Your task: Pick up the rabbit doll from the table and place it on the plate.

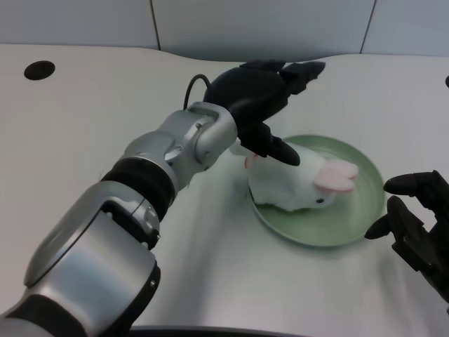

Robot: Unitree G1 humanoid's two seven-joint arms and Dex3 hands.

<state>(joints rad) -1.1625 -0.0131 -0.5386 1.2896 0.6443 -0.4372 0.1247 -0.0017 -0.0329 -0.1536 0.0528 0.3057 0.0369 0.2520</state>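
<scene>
Head view: a white rabbit doll (289,186) is seen lying on a pale green plate (354,228); its body is plump and soft-looking, its pink-lined ears (335,177) are pointed toward 3 o'clock, and a small dark eye is visible near its face at the lower right; the doll is rested on the plate's left half, its rear at the rim toward 9 o'clock. The plate is set on a white table (91,126), right of centre.

The left hand (259,98) is raised above the doll at about 11 o'clock from it; its black fingers are spread apart, some stretched toward 2 o'clock and one (277,149) pointed down over the doll's back; nothing is held in it; whether that lower finger touches the doll cannot be told. The silver forearm (182,144) is extended from 7 o'clock.
</scene>
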